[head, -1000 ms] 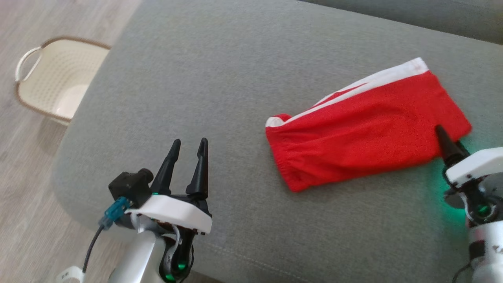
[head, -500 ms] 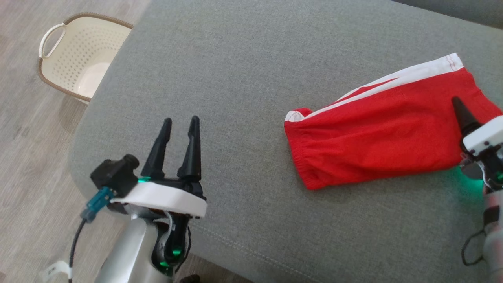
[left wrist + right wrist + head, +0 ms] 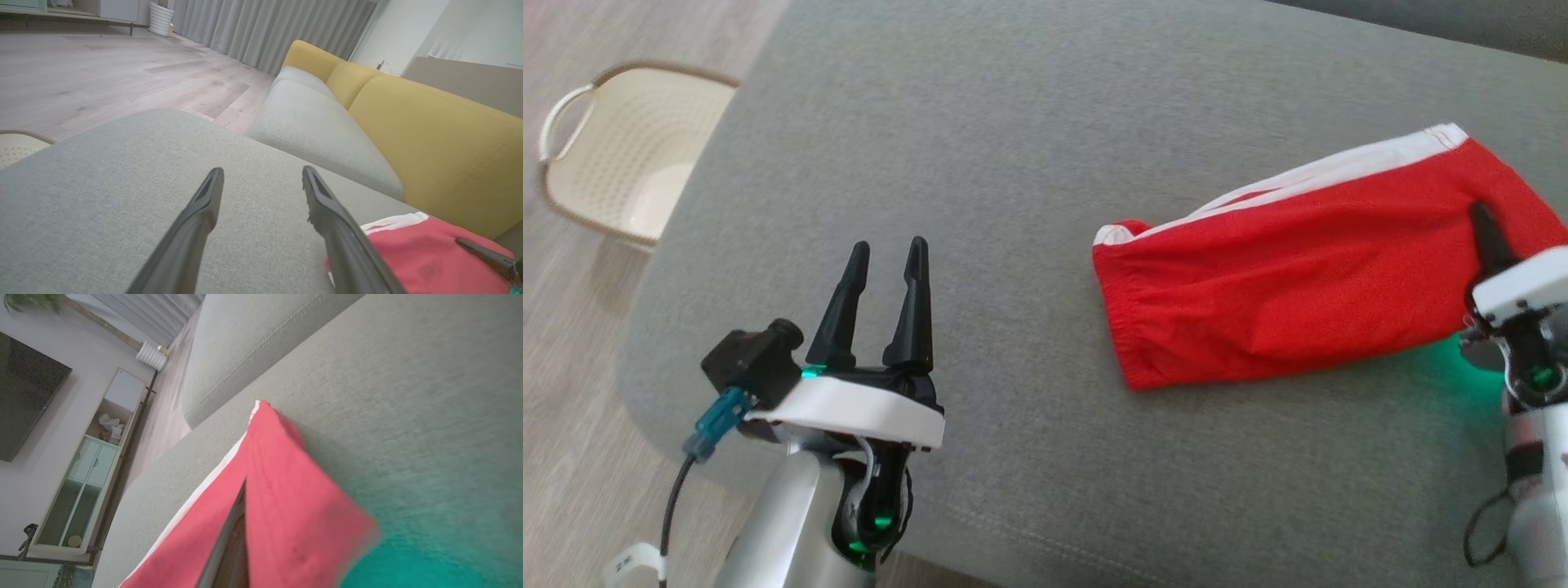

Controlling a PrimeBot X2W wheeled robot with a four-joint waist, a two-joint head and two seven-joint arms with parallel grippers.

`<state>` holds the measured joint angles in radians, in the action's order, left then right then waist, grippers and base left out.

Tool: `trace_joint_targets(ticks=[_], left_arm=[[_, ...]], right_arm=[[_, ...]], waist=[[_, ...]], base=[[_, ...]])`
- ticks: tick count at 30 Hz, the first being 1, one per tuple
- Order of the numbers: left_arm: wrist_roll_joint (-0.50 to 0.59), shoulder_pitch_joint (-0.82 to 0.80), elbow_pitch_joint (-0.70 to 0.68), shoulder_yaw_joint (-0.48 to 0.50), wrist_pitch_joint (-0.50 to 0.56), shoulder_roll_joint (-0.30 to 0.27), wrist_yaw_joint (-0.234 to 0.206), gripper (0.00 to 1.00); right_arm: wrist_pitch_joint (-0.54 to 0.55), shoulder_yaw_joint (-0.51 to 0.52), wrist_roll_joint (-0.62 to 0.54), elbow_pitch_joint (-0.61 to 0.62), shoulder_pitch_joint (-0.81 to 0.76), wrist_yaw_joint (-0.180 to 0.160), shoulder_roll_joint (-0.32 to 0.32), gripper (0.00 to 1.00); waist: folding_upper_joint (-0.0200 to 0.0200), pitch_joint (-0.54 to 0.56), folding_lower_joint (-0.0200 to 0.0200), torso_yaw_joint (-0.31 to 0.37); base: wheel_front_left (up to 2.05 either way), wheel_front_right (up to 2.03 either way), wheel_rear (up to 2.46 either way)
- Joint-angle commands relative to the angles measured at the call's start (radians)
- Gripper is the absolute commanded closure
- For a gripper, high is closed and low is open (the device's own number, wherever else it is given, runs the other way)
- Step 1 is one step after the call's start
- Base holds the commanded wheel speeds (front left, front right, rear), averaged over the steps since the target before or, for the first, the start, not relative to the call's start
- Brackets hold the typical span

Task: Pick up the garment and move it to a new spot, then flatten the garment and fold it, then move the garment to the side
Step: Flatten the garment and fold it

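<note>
On the head view, my left pincer (image 3: 889,245) stands wide over the bare grey cushion (image 3: 1013,163), and the red garment (image 3: 1298,269) lies well to its right. The left wrist view shows the same wide gap. On the right wrist view, my right pincer (image 3: 233,531) is pinched on the garment's edge.

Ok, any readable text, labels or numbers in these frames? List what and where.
Nothing reads clearly enough to quote.
The white tag on the black cable, at the lower left of the head view, has dark marks that are too small and blurred to read.
No print or label shows on the red garment.
No markings show on the basket.
</note>
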<state>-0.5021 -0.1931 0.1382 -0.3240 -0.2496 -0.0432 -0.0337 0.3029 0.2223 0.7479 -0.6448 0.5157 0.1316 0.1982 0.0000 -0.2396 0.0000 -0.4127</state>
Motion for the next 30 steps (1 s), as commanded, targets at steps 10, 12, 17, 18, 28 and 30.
trace_joint_targets(ticks=[10, 12, 17, 18, 28, 30], left_arm=[[0.032, -0.007, -0.012, 0.053, -0.012, -0.007, 0.014, 0.0], [0.039, -0.002, -0.009, 0.054, -0.012, -0.007, 0.017, 0.0], [0.037, 0.006, -0.014, 0.06, -0.012, -0.007, 0.014, 0.0], [0.037, 0.01, -0.015, 0.062, -0.012, -0.007, 0.013, 0.0], [0.037, 0.0, 0.003, 0.058, -0.012, -0.007, 0.022, 0.0], [0.038, 0.002, 0.008, 0.057, -0.012, -0.007, 0.023, 0.0]], right_arm=[[-0.173, 0.024, 0.004, 0.136, -0.14, -0.001, -0.034, 1.0], [-0.191, 0.066, -0.012, 0.149, -0.174, -0.001, -0.065, 1.0], [-0.184, 0.131, -0.051, 0.182, -0.232, -0.001, -0.121, 1.0], [-0.182, 0.137, -0.061, 0.195, -0.239, -0.001, -0.13, 1.0], [-0.228, 0.094, -0.068, 0.225, -0.203, -0.001, -0.148, 1.0], [-0.249, 0.054, -0.057, 0.236, -0.196, -0.001, -0.148, 1.0]], waist=[[0.0, 0.07, 0.0, 0.11], [0.0, 0.078, 0.0, 0.124], [0.0, 0.087, 0.0, 0.149], [0.0, 0.085, 0.0, 0.156], [0.0, 0.097, 0.0, 0.166], [0.0, 0.107, 0.0, 0.16]], base=[[0.0, 0.0, 0.0], [0.0, 0.0, 0.0], [0.0, 0.0, 0.0], [0.0, 0.0, 0.0], [0.0, 0.0, 0.0], [0.0, 0.0, 0.0]])
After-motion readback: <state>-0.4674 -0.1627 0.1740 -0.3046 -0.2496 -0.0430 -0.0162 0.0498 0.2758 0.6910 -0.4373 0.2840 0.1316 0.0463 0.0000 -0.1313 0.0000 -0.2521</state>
